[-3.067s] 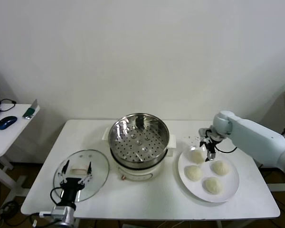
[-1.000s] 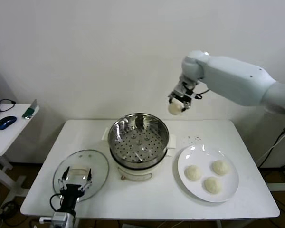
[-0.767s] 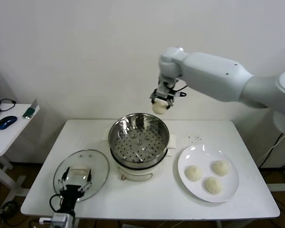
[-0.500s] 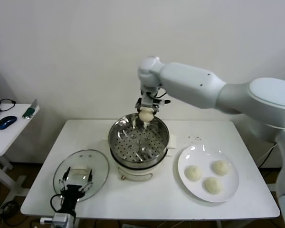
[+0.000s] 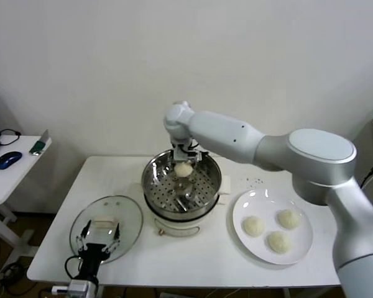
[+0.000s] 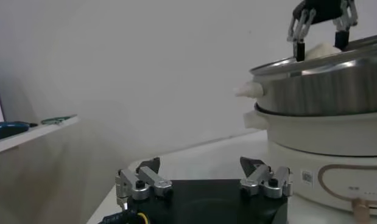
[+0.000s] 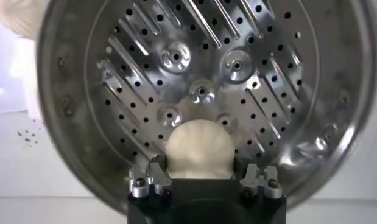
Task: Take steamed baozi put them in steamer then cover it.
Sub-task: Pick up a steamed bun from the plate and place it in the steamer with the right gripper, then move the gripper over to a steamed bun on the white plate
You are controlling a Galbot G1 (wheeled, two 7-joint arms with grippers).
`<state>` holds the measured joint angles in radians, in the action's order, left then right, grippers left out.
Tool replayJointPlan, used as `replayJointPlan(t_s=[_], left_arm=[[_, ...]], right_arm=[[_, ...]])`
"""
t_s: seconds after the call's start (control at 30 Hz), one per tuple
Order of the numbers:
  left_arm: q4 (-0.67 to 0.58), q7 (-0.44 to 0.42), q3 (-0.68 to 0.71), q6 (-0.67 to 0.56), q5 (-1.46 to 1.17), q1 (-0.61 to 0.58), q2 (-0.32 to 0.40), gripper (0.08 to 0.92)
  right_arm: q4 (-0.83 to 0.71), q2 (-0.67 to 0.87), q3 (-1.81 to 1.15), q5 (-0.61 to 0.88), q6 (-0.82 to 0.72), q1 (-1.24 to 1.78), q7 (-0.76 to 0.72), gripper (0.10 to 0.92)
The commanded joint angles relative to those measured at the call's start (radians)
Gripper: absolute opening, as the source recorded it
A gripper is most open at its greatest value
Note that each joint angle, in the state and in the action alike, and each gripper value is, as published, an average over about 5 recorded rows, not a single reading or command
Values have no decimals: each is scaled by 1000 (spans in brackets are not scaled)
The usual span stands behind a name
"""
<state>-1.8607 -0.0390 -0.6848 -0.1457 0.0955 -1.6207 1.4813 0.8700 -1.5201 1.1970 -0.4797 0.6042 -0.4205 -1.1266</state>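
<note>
Head view: we are releasing one baozi (image 5: pixel 183 169) from our right hand (image 5: pixel 184 162), fingers opening around it, into the steamer (image 5: pixel 181 180) basket; three more are waiting on the plate (image 5: pixel 301 246). Our left hand (image 5: pixel 98 239) is hovering open over the glass lid (image 5: pixel 105 227).

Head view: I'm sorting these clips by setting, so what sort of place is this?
Probably a lab or office room staged as a kitchen: a steamer, a plate of buns and a glass lid sit on a plain white table, with a computer mouse on a side desk.
</note>
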Motion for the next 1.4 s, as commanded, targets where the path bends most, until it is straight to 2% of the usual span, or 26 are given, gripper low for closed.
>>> replayJointPlan(t_s=[0.03, 0.2, 0.47, 0.6, 0.77, 0.83, 0.93, 1.03, 1.27, 1.4], left_arm=[[6, 1, -2, -4, 0, -3, 0, 823], [7, 3, -3, -4, 1, -4, 2, 823], [0, 9, -7, 1, 2, -6, 0, 823], [-4, 15, -8, 6, 4, -5, -3, 823], [-9, 16, -6, 8, 5, -5, -8, 823], [-13, 16, -5, 8, 5, -5, -10, 823], [-16, 17, -4, 9, 1, -6, -11, 823], [-18, 18, -3, 11, -10, -10, -9, 823], [-45, 17, 7, 10, -15, -24, -16, 823], [-49, 17, 11, 11, -12, -27, -19, 823]], right_arm=[[-37, -27, -35, -95, 18, 53, 2, 708], [-44, -28, -43, -107, 14, 57, 1, 801], [-1, 11, -71, -79, 12, 25, -16, 823], [79, 78, -55, 39, -18, -53, -39, 823], [148, 195, 50, 278, -98, -187, -25, 823], [180, 259, 114, 420, -179, -253, 2, 823], [261, 374, 262, 678, -357, -362, 120, 823], [374, 499, 375, 886, -605, -437, 203, 823], [595, 777, 364, 1002, -1071, -395, 253, 823], [682, 899, 303, 1012, -1193, -299, 238, 823]])
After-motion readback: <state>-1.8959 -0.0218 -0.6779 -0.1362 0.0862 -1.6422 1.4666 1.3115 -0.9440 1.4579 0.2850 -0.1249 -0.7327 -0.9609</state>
